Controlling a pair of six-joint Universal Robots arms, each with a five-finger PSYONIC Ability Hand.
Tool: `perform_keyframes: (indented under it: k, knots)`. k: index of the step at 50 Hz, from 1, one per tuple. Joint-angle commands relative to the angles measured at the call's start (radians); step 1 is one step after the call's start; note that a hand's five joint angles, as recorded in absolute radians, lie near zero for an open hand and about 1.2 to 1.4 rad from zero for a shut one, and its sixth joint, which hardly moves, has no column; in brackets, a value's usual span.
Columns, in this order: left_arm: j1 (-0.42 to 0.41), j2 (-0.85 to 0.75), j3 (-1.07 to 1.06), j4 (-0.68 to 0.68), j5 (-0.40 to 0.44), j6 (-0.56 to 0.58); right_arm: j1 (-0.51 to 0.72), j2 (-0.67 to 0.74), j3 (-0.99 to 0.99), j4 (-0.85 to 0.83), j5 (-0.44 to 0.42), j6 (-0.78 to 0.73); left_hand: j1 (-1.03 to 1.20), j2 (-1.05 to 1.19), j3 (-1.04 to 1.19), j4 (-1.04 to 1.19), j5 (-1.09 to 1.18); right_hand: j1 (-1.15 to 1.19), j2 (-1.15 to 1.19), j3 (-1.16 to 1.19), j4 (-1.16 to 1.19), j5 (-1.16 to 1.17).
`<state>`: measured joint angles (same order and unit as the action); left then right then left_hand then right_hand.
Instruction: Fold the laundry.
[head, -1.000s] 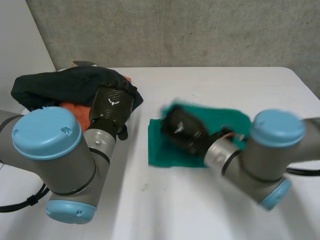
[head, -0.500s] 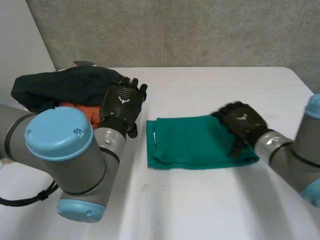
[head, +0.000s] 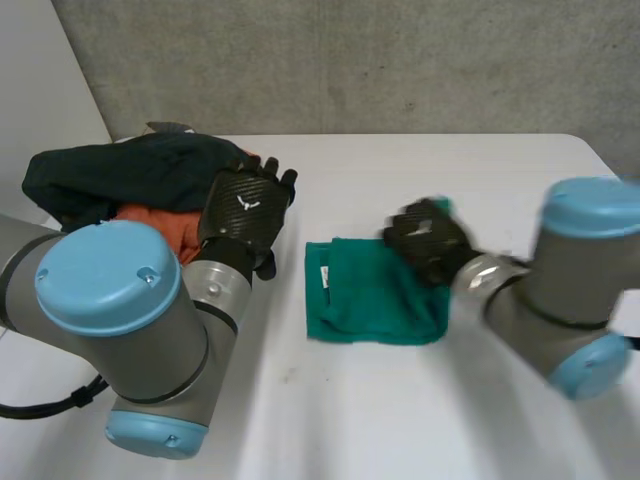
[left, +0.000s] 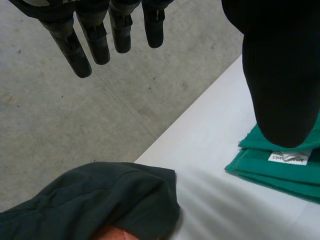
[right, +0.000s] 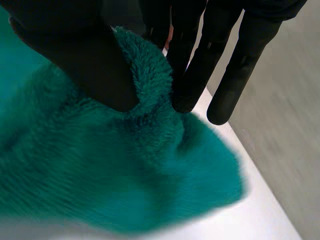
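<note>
A green towel (head: 365, 290) lies folded on the white table (head: 330, 400), a white label (head: 324, 278) at its left edge. My right hand (head: 425, 240) is over the towel's right part, lifting an edge. In the right wrist view its thumb (right: 85, 55) and fingers (right: 200, 65) pinch a raised fold of the towel (right: 100, 180). My left hand (head: 243, 210) hovers open between the towel and a laundry pile, holding nothing. Its fingers (left: 95, 35) are straight, with the towel's labelled corner (left: 285, 167) beside its thumb.
A pile of laundry sits at the table's back left: a dark navy garment (head: 130, 170) over an orange one (head: 160, 222). The dark garment (left: 100, 200) also lies under my left palm. A grey floor shows beyond the table.
My right hand has gripped the towel's right edge and carried it leftwards over the towel, which now looks narrower. The left hand has barely moved.
</note>
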<state>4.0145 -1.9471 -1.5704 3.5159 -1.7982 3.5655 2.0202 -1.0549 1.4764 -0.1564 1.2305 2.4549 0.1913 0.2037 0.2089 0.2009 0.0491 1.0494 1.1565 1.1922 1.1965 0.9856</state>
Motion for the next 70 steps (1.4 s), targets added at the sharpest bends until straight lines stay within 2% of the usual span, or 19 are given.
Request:
perform_keyframes:
  k: [1,3,4,5,6,7,13,18,24,29,35,39,43,46,50,56,62,66,70]
  knots:
    - [0.009,0.002,0.003,0.000,-0.003,-0.002,0.173,0.084,-0.010,-0.031,-0.065,-0.001,-0.017,-0.029,-0.034,-0.026,-0.049,0.347,0.240,0.204,0.200,0.236]
    - [0.008,-0.006,0.013,0.000,-0.003,-0.002,0.172,0.082,-0.030,-0.034,-0.036,0.018,-0.017,-0.029,-0.034,-0.026,-0.049,0.293,0.186,0.150,0.146,0.182]
    - [0.009,-0.009,0.020,0.000,-0.003,-0.005,0.170,0.076,-0.036,-0.032,-0.016,0.030,-0.017,-0.029,-0.034,-0.026,-0.049,0.031,-0.077,-0.112,-0.117,-0.080]
    - [0.009,-0.010,0.024,0.000,-0.003,-0.007,0.175,0.067,-0.044,-0.031,0.030,0.079,-0.017,-0.029,-0.034,-0.026,-0.049,-0.550,-0.658,-0.693,-0.698,-0.661]
    - [0.008,-0.013,0.039,0.000,-0.001,-0.017,0.170,0.061,-0.044,-0.031,0.052,0.113,-0.017,-0.029,-0.034,-0.026,-0.049,-0.821,-0.928,-0.964,-0.968,-0.932]
    - [0.008,-0.015,0.050,0.000,-0.003,-0.026,0.166,0.056,-0.044,-0.032,0.066,0.149,-0.017,-0.029,-0.034,-0.026,-0.049,-0.875,-0.982,-1.018,-1.022,-0.986]
    - [-0.006,-0.073,0.165,-0.015,0.013,-0.125,-0.035,-0.071,-0.010,-0.018,0.060,0.496,-0.010,-0.023,-0.028,-0.020,-0.043,-0.875,-0.982,-1.018,-1.022,-0.986]
    - [-0.037,-0.168,0.288,-0.069,0.089,-0.203,-0.098,-0.116,0.001,0.049,-0.002,0.641,0.008,-0.005,-0.010,-0.002,-0.025,-0.875,-0.982,-1.018,-1.022,-0.986]
    - [-0.087,-0.277,0.397,-0.233,0.094,-0.293,-0.094,-0.015,-0.088,0.208,-0.054,0.644,0.022,0.010,0.005,0.013,-0.010,-0.875,-0.982,-1.018,-1.022,-0.986]
    - [-0.098,-0.329,0.412,-0.368,0.011,-0.375,-0.097,0.075,-0.171,0.276,-0.086,0.644,0.022,0.010,0.005,0.013,-0.010,-0.875,-0.982,-1.018,-1.022,-0.986]
    - [-0.112,-0.354,0.398,-0.379,-0.079,-0.372,-0.086,0.180,-0.246,0.313,-0.100,0.624,0.022,0.010,0.005,0.013,-0.010,-0.875,-0.982,-1.018,-1.022,-0.986]
    - [-0.109,-0.418,0.421,-0.387,-0.083,-0.338,-0.061,0.240,-0.281,0.316,-0.071,0.563,0.022,0.010,0.005,0.013,-0.010,-0.875,-0.982,-1.018,-1.022,-0.986]
    - [-0.104,-0.458,0.432,-0.402,-0.083,-0.260,-0.052,0.271,-0.294,0.316,0.039,0.452,0.028,0.016,0.010,0.018,-0.004,-0.875,-0.982,-1.018,-1.022,-0.986]
    - [-0.098,-0.461,0.426,-0.403,-0.078,-0.217,-0.051,0.262,-0.295,0.316,0.072,0.391,0.022,0.010,0.005,0.013,-0.010,-0.875,-0.982,-1.018,-1.022,-0.986]
    - [-0.097,-0.443,0.428,-0.403,-0.076,-0.208,-0.043,0.224,-0.283,0.316,0.115,0.342,0.005,-0.008,-0.013,-0.005,-0.028,-0.875,-0.982,-1.018,-1.022,-0.986]
    - [-0.091,-0.310,0.435,-0.393,-0.073,-0.208,-0.058,0.063,-0.162,0.243,0.148,0.410,-0.016,-0.028,-0.033,-0.025,-0.048,-0.875,-0.982,-1.018,-1.022,-0.986]
    - [-0.058,-0.207,0.422,-0.393,0.026,-0.208,-0.063,-0.020,0.010,0.134,0.142,0.551,-0.016,-0.028,-0.034,-0.026,-0.048,-0.875,-0.982,-1.018,-1.022,-0.986]
    - [-0.022,-0.167,0.391,-0.399,0.167,-0.209,-0.061,-0.034,0.100,0.121,0.135,0.659,-0.016,-0.028,-0.034,-0.026,-0.048,-0.875,-0.982,-1.018,-1.022,-0.986]
    - [0.020,-0.148,0.356,-0.402,0.238,-0.215,-0.058,-0.034,0.160,0.088,0.118,0.740,-0.013,-0.025,-0.031,-0.023,-0.045,-0.875,-0.982,-1.018,-1.022,-0.986]
